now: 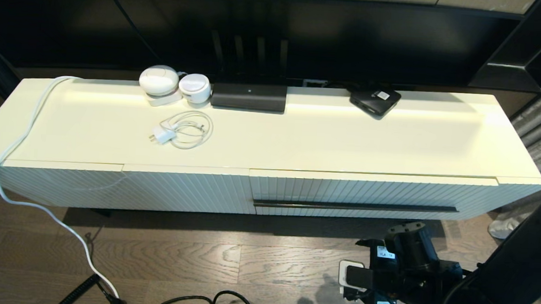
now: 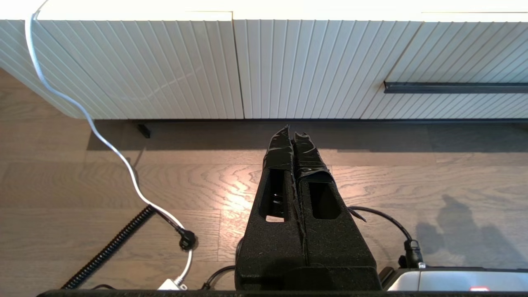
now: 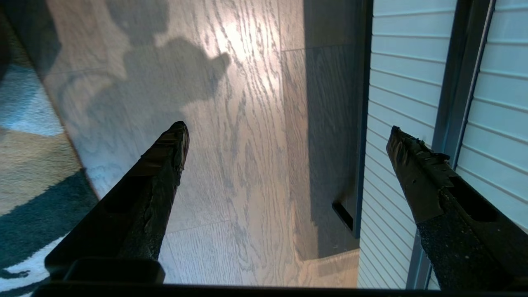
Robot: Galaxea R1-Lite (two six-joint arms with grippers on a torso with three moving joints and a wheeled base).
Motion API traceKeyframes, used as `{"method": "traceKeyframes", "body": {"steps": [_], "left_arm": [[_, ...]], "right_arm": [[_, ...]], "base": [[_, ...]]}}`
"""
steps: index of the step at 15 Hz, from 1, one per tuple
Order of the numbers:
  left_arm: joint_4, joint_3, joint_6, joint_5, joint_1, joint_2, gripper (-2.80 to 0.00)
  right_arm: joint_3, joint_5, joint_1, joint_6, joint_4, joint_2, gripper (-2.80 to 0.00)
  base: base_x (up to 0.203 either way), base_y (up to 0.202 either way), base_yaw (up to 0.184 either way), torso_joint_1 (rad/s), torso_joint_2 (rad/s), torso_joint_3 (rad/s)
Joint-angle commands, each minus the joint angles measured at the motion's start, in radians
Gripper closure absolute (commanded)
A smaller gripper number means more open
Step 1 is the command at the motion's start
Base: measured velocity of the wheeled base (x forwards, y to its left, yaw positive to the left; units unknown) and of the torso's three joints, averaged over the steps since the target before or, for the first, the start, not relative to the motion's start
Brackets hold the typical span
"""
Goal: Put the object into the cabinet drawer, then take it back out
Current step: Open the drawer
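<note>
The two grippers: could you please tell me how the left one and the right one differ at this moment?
The left gripper has its fingers pressed together, while the right gripper stands wide open. The left one points at the ribbed cabinet front from over the floor; the right one has a finger beside the drawer's black bar handle. Both are black, tape-wrapped at the tips, and hold nothing.

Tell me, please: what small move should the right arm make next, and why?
Probably bring the right gripper up to the bar handle. The cabinet drawer is closed, the jaws stand wide and empty near its front, and no umbrella is in view.
</note>
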Motion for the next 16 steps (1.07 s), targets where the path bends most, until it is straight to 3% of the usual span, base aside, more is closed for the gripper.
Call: {"method": "traceKeyframes", "body": {"steps": [1, 16], "left_arm": [[-0.001, 0.0, -0.001, 0.0, 0.0, 0.001, 0.0], [-0.001, 0.0, -0.001, 0.0, 0.001, 0.001, 0.0]], "right_arm": [[-0.012, 0.0, -0.005, -0.006, -0.004, 0.015, -2.8], [-0.174, 0.001, -0.034, -0.006, -0.004, 0.12, -2.8]], "base": [[0.0, 0.0, 0.0, 0.0, 0.0, 0.0], [0.0, 0.0, 0.0, 0.0, 0.0, 0.0]]}}
